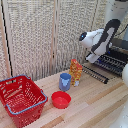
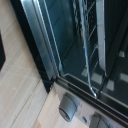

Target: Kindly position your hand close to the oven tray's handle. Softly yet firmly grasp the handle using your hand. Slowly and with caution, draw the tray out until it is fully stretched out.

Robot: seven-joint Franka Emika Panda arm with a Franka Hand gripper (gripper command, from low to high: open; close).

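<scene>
Here the oven tray (image 1: 112, 63) juts toward the exterior view's left, hand visible, grip unclear.

oven (image 1: 121, 50) cut by the exterior view's right edge, gripper visible, wrist view blurred

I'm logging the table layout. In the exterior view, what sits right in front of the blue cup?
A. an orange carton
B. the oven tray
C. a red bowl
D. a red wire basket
C: the red bowl lies just in front of the blue cup, nearer the camera.
</scene>
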